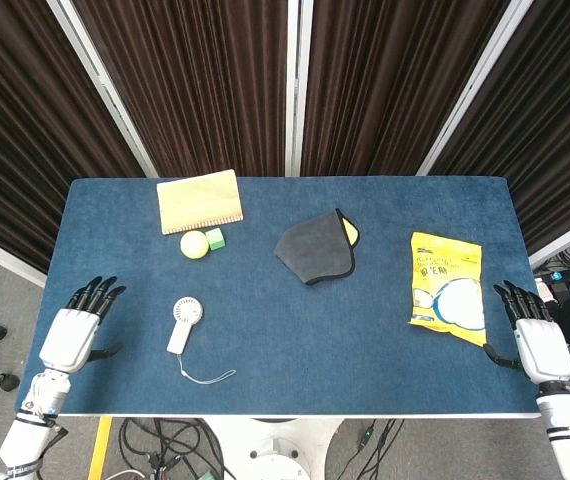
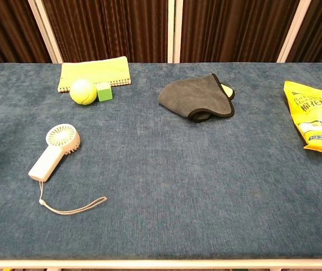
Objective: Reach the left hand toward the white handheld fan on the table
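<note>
The white handheld fan [image 1: 183,323] lies flat on the blue table, its round head pointing away from me and a thin wrist cord trailing toward the front edge. The chest view shows the fan [image 2: 55,151] at the left with the cord looped to its right. My left hand [image 1: 75,328] hovers over the table's front left corner, fingers spread and holding nothing, roughly a hand's length left of the fan. My right hand [image 1: 535,336] hovers over the front right corner, fingers likewise spread and empty. Neither hand appears in the chest view.
A yellow notebook [image 1: 200,201], a yellow-green ball [image 1: 194,244] and a small green cube [image 1: 215,238] sit behind the fan. A grey cloth [image 1: 315,249] lies mid-table. A yellow snack bag [image 1: 447,286] lies near my right hand. Dark curtains stand behind the table [image 1: 295,370].
</note>
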Robot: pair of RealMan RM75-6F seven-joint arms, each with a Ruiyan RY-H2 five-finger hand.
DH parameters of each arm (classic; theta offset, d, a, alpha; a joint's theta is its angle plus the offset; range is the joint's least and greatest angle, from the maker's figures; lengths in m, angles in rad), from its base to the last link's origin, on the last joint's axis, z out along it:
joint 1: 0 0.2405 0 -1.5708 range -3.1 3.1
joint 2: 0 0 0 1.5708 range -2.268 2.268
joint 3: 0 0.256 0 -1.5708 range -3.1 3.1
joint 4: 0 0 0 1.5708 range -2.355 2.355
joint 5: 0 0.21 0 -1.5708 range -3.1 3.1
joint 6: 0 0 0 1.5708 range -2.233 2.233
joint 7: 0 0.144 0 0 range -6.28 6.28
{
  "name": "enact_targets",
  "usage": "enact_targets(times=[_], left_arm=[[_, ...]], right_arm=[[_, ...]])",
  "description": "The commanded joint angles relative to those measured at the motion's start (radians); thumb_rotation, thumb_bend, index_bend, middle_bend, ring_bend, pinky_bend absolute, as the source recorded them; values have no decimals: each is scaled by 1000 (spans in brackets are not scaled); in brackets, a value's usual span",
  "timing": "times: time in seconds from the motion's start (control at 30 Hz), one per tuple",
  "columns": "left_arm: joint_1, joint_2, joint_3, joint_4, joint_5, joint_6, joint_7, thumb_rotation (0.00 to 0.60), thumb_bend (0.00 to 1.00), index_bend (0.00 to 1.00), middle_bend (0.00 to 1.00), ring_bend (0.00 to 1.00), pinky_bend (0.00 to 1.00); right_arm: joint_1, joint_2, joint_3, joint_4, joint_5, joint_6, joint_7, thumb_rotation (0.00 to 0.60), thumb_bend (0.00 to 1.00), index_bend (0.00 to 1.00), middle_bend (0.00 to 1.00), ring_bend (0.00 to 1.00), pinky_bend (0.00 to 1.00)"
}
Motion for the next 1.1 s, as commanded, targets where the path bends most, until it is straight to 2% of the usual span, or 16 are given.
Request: enact_targets(times=[0.03,0.3,0.37,0.43,0.5,0.57,0.63,0.77,0.93,1.1], left_arm=[[1,1,1,3,1,1,-2,600,44,128,69,18,170],[0,5,4,-3,32,27,-33,600,46,128,84,40,194],[-1,-1,-1,2,54,55,-37,600,50,128,175,148,309],[-8,-9,-7,-1,70,68,-29,600,82,128,426,402,564],[-15,-4,0,-24,73,49,-7,600,159,134,609,613,744],[-19,5,13,-49,84,37,-6,600,279,157,734,749,828],[-24,13,29,-68,93,16,-7,600,369,194,810,817,855],[-47,32,43,-101,82,-51,2,600,390,209,825,833,859],[-69,57,95,-165,99,-136,37,600,406,208,826,833,855],[-85,26,106,-149,75,-202,64,600,413,209,827,833,855]], right_arm=[[0,1,-1,-4,-3,2,-4,600,156,0,0,0,0],[2,2,1,-9,1,-2,-5,600,155,0,0,0,0],[3,3,2,-12,-2,0,-4,600,155,0,0,0,0],[4,4,0,-13,-5,-2,-3,600,156,0,0,0,0],[3,6,-3,-12,-6,-5,3,600,155,0,0,0,0],[1,8,-5,-10,-6,-4,8,600,155,0,0,0,0],[0,9,-3,-4,-4,-4,15,600,155,0,0,0,0],[2,10,4,-3,0,-2,26,600,155,0,0,0,0],[-1,34,-32,-60,-49,-12,34,600,155,0,0,0,0],[1,34,-20,-82,-68,23,7,600,155,0,0,0,0]])
